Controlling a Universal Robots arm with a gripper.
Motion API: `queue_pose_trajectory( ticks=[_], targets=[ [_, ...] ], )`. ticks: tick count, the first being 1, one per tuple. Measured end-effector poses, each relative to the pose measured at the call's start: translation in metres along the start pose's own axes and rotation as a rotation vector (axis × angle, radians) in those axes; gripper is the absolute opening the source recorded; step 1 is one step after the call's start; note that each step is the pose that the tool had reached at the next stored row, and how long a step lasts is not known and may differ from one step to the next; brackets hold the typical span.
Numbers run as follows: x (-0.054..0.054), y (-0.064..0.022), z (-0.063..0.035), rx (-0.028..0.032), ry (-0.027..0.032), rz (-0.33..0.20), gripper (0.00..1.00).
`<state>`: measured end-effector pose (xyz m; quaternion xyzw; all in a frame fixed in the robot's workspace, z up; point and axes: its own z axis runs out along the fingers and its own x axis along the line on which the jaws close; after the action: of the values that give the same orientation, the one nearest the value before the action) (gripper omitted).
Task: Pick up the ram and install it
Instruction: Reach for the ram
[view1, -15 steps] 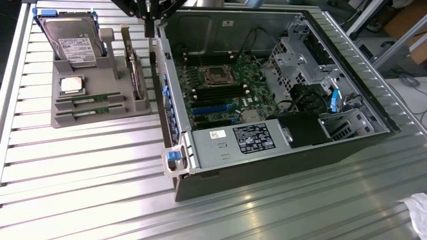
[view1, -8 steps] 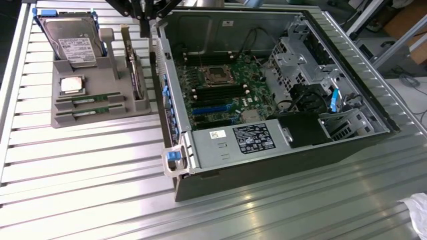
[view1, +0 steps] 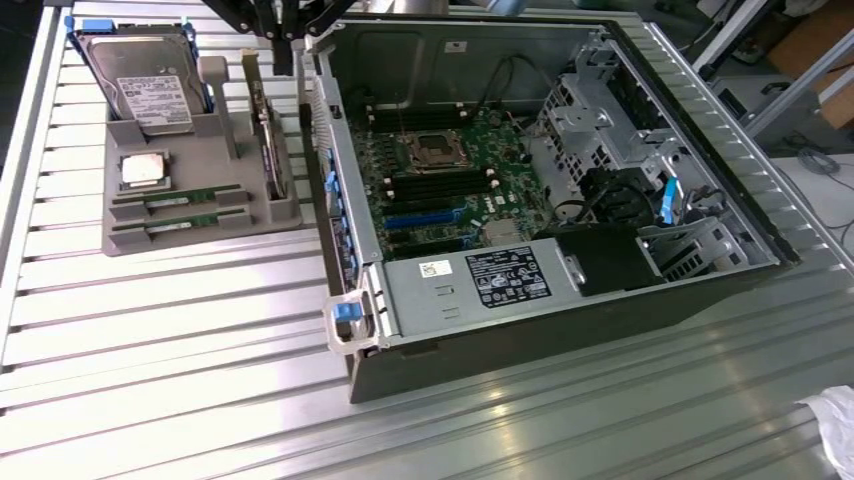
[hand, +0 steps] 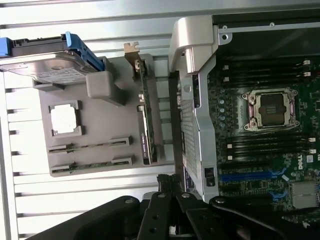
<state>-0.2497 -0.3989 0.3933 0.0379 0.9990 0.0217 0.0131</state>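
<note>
Ribbed aluminium worktop (view1: 174, 350): carries a grey tray (view1: 200, 240) and an open computer case (view1: 441, 50), side by side, close but apart.
tray contents: hard drive (view1: 147, 85) propped up at the far end; silver processor (view1: 144, 170) flat in its pocket; expansion card (view1: 275, 150) standing on edge along the side nearest the case.
ram (view1: 180, 201): green stick lying in a tray slot, to the exterior view's left of the end effector (view1: 284, 55) and well below it, well apart. Not lifted.
second ram stick (view1: 180, 223): in the next slot, just beside the first and farther from the end effector.
case inside: motherboard (view1: 441, 185) exposed, open processor socket (view1: 434, 150), dark memory slots (view1: 447, 195) beside the socket, all to the exterior view's right of the end effector.
in the way: the upright card and the case's side wall stand right under the end effector, between the tray slots and the board.
end effector state: hangs over the gap between tray and case; fingers pressed together, nothing gripped, touching nothing.
</note>
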Motion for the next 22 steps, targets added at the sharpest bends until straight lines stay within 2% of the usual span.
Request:
queue_pose_trajectory(
  ticks=[22],
  targets=[
    [0.013, -0.0010, -0.0003, 0.0000, 0.0000, 0.000, 0.11]
  ],
)
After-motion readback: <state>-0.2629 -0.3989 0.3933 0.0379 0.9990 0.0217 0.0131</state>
